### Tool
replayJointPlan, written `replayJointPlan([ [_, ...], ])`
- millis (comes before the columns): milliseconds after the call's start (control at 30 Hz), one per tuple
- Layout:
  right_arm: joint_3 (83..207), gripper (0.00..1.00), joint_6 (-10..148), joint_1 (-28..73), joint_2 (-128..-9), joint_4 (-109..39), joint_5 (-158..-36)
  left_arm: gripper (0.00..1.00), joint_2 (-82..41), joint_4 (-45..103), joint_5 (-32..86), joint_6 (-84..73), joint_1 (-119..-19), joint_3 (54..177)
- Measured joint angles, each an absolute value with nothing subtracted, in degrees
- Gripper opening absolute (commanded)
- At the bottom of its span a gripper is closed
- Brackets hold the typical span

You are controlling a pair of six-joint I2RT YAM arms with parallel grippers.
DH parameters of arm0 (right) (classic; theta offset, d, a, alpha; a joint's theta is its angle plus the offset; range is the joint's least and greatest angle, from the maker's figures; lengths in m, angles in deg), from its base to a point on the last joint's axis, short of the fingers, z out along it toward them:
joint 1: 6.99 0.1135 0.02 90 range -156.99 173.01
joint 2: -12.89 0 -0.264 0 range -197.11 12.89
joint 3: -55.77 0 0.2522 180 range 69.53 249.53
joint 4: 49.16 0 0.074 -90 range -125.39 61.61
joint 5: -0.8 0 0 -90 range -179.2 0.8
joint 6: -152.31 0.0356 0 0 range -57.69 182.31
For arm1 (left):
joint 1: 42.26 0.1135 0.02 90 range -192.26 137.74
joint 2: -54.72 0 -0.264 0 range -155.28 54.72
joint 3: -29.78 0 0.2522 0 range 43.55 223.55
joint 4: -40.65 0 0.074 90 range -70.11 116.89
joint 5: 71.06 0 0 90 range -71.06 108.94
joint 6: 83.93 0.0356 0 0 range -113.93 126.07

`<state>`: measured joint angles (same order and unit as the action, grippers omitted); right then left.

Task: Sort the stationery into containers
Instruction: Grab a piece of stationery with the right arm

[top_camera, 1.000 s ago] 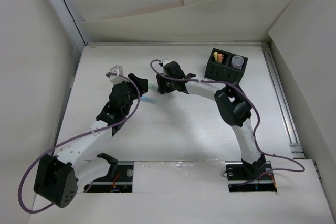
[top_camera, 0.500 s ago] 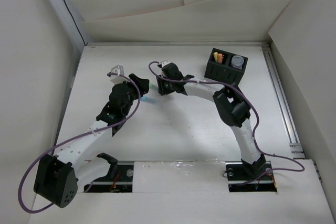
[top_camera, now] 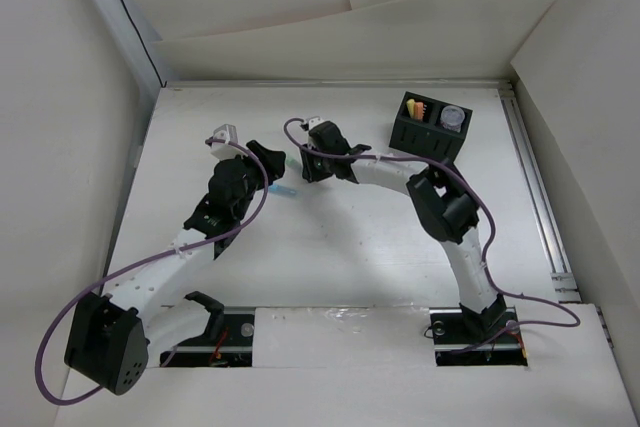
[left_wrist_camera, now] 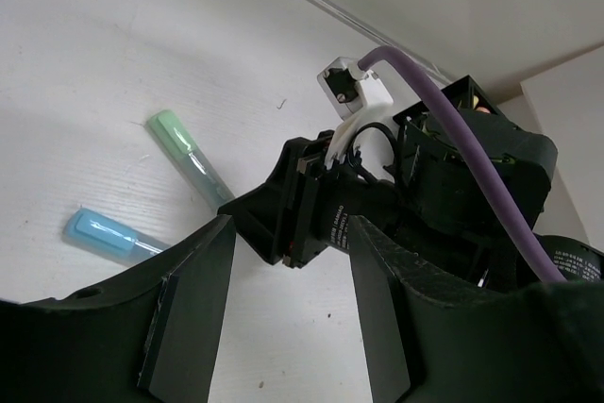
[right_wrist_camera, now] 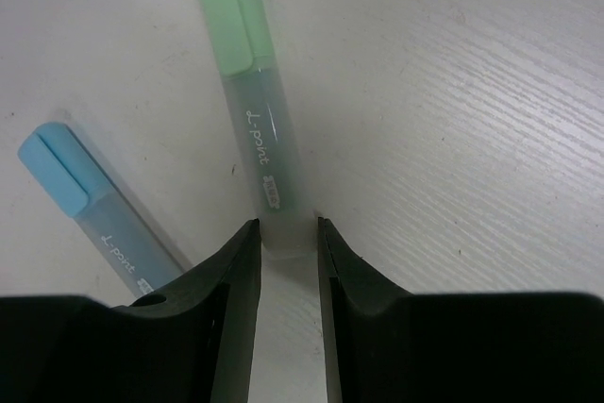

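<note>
A mint green marker (right_wrist_camera: 255, 129) lies on the white table with a light blue marker (right_wrist_camera: 94, 209) to its left. My right gripper (right_wrist_camera: 288, 228) has its jaws pressed on both sides of the mint marker's clear tail end, low at the table. My left gripper (left_wrist_camera: 293, 233) is open and empty, hovering just beside the right gripper (left_wrist_camera: 283, 224), with both markers (left_wrist_camera: 189, 153) (left_wrist_camera: 104, 233) to its right. The black two-compartment box (top_camera: 430, 132) stands at the back right. It holds yellow and orange markers (top_camera: 417, 109) in one compartment and a roll (top_camera: 455, 118) in the other.
White walls enclose the table on the left, back and right. A metal rail (top_camera: 535, 187) runs along the right edge. The two grippers (top_camera: 268, 159) (top_camera: 300, 165) are close together at the table's middle back.
My right gripper has slid a little to the left along the table, onto the mint marker. The left arm has barely moved.
</note>
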<state>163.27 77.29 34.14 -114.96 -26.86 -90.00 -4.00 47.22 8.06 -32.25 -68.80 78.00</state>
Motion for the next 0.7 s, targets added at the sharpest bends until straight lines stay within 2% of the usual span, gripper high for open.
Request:
replayJointPlan([
  [533,154.18,0.03,77.71,33.26,-103.27,-27.10,-90.30,0.48,-5.22,47.38,8.41,-32.32,-68.80,78.00],
  [667,151.09,0.02,77.80,33.02,-99.59,-28.54,-90.92,0.51,-8.33,47.77,8.74,-32.30,-68.80,78.13],
  [700,150.04,0.02,77.97,32.91,-98.57,-28.83,-91.09,0.54,-9.62,47.73,9.09,-32.30,-68.80,78.27],
])
